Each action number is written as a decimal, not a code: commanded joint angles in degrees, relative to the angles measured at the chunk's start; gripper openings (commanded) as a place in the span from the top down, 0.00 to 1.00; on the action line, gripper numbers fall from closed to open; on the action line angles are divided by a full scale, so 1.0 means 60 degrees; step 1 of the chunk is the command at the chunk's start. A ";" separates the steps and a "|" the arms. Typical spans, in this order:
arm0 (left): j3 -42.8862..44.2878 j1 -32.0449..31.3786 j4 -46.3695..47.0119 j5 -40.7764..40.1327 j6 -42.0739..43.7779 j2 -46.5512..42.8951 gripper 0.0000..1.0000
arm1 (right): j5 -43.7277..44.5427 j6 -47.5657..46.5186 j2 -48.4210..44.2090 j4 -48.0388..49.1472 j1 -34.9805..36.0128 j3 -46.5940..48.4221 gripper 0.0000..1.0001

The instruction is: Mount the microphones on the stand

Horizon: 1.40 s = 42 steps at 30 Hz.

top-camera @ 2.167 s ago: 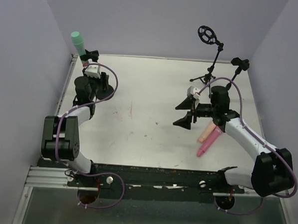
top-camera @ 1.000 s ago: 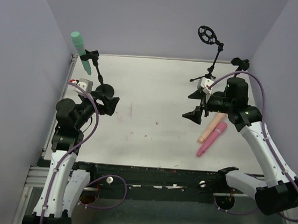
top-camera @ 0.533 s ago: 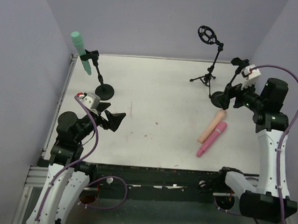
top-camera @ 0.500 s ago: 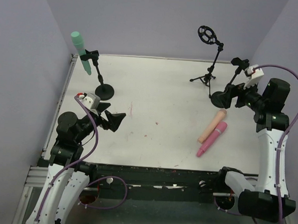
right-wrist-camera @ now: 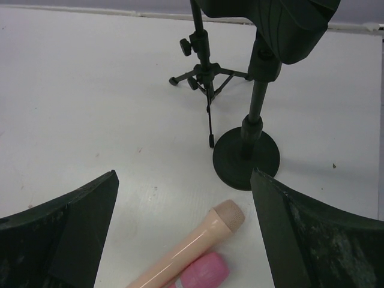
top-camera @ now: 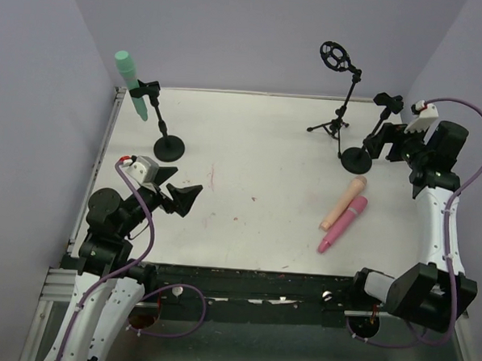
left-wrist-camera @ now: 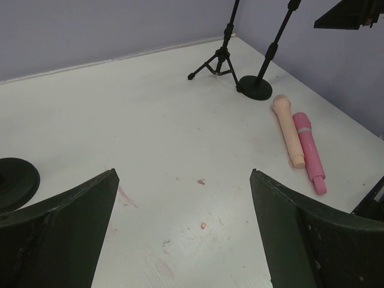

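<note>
Peach mic (top-camera: 342,204) and pink mic (top-camera: 343,223) lie touching near right edge; green mic (top-camera: 127,71) clipped in far-left stand (top-camera: 157,119). Your left claw (left-wrist-camera: 183,174) and right claw (right-wrist-camera: 183,177): both released.

Both mics just ahead of the right claw (right-wrist-camera: 183,177), the peach microphone (right-wrist-camera: 192,243) and pink microphone (right-wrist-camera: 204,271), look like smooth plastic with a soft sheen. Claw fingers (right-wrist-camera: 60,240): matt black, slightly grainy. Table (right-wrist-camera: 90,90): matt white, scuffed. Round-base stand (right-wrist-camera: 247,153) beyond: matt black.

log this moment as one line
green mic on left stand | peach mic, pink mic lying on table | left pincer open | right pincer open
</note>
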 commanded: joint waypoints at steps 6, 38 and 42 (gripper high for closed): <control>-0.0131 -0.0035 0.0075 -0.0133 0.0030 0.0011 0.01 | -0.0514 -0.1020 0.1049 0.2824 -0.0084 -0.0836 0.01; -0.0189 -0.0006 0.0163 -0.0060 0.0015 0.0465 0.01 | -0.1524 -0.0186 0.4682 1.0763 -0.0245 -0.1672 0.26; -0.0174 0.0053 0.0148 -0.0060 0.0015 0.0494 0.01 | -0.1642 -0.0127 0.4916 1.0852 -0.0245 -0.1453 0.36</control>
